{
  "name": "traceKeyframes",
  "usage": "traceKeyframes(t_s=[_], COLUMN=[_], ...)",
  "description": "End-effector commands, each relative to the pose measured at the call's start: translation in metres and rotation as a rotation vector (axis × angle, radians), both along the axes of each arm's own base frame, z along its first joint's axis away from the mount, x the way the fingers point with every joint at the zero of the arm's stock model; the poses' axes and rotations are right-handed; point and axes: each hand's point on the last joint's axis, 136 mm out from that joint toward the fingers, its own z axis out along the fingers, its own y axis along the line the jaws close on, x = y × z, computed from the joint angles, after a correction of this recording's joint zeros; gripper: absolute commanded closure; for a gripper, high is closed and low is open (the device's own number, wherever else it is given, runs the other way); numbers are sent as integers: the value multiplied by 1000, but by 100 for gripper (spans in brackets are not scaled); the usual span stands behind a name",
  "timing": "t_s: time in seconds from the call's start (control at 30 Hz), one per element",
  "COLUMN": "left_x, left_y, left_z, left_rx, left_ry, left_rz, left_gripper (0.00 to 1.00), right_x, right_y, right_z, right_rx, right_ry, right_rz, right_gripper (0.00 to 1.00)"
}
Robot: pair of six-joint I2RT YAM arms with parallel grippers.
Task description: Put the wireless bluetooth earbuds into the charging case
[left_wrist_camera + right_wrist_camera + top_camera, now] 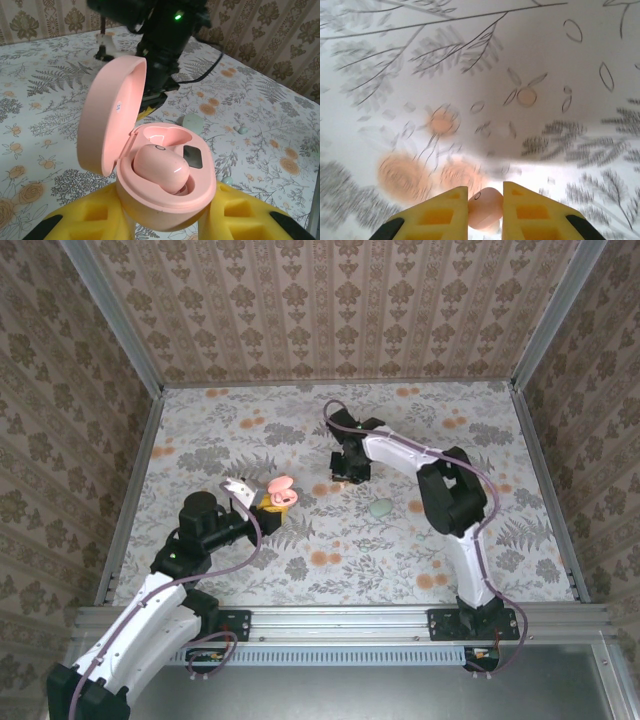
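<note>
One glossy pink oval plastic charging case (112, 115), lid open, sits pinched in the left gripper (266, 504) with one pink rounded earbud (160, 170) seated inside, while the right gripper (485, 196) squeezes a second pink earbud (484, 211) over the floral-printed tabletop (400, 560), enclosed by damask-wallpapered walls (330, 310).
</note>
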Motion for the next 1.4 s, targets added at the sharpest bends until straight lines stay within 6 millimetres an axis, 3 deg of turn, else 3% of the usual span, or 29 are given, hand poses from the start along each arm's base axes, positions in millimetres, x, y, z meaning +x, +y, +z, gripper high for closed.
traceKeyframes(t_s=[0.0, 0.17, 0.3, 0.47, 0.57, 0.8, 1.37], left_x=[-1, -3, -4, -7, -9, -16, -22], left_y=[-1, -5, -7, -10, -11, -15, -17], left_z=[21, 32, 43, 52, 57, 71, 87], left_rx=[-35, -71, -97, -115, -131, -173, -209], left_ry=[-56, -82, -104, -109, -105, -99, -85], left_rz=[-19, -38, -57, -77, -86, -130, -157], left_gripper=[100, 100, 100, 100, 100, 100, 100], right_x=[0, -26, -62, -98, -120, -149, -148], right_y=[21, 38, 56, 68, 75, 93, 104], right_z=[71, 142, 200, 254, 274, 279, 248], right_rx=[176, 375, 515, 668, 723, 761, 644], right_ry=[-180, -329, -445, -565, -615, -628, -635], right_rz=[97, 254, 431, 555, 633, 762, 826], right_gripper=[87, 90, 90, 90, 89, 90, 90])
